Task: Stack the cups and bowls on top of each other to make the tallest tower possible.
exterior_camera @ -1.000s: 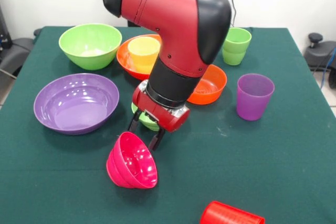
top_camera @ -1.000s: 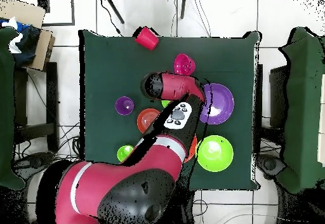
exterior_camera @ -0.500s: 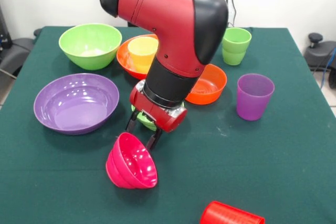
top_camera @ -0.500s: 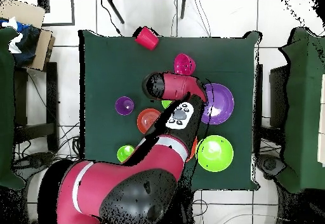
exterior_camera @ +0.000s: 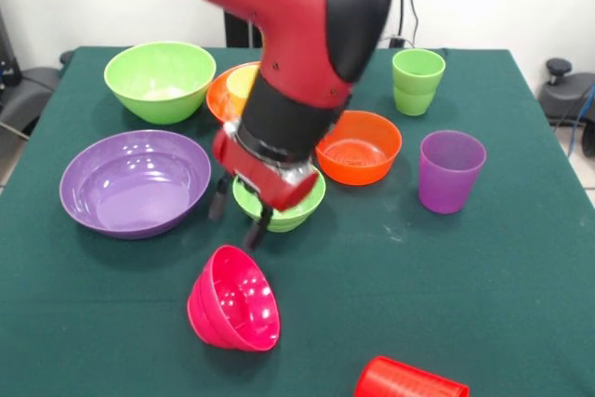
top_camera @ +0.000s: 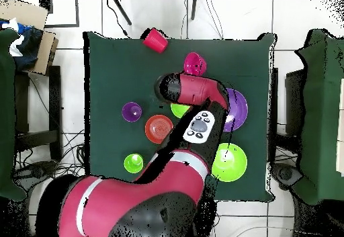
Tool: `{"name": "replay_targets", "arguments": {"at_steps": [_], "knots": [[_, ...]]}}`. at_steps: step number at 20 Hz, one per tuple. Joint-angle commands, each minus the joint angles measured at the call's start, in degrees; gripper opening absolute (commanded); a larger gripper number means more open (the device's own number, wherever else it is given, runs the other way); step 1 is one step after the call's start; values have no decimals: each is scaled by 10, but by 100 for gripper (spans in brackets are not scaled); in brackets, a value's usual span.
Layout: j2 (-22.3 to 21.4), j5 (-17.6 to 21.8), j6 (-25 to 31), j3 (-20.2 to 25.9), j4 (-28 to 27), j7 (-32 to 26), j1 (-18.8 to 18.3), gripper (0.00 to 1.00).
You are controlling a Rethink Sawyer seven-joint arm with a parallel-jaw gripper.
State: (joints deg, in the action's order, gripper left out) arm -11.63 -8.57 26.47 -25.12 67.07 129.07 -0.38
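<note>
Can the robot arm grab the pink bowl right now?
Probably yes. The end effector hangs open just behind the pink bowl, with bare table between them. But the bowl is tipped on its side, which may make gripping awkward.

The arm [exterior_camera: 279, 6] has glossy red shells with a rounded black cap at the elbow and a black cylindrical wrist segment. A red cuff sits below the wrist. Overhead, a pale oval button panel [top_camera: 198, 125] sits on the arm.
</note>
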Motion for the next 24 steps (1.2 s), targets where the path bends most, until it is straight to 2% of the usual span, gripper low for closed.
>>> {"name": "replay_targets", "arguments": {"at_steps": [1,5,14,20,24], "knots": [[-116,20,144,77,11,-75,-47,100],[-123,29,169,86,-4,-91,-63,100],[-126,49,146,100,10,-87,-70,100],[-111,51,128,96,-1,-68,-67,100],[-102,33,113,100,5,-31,-71,100]]}}
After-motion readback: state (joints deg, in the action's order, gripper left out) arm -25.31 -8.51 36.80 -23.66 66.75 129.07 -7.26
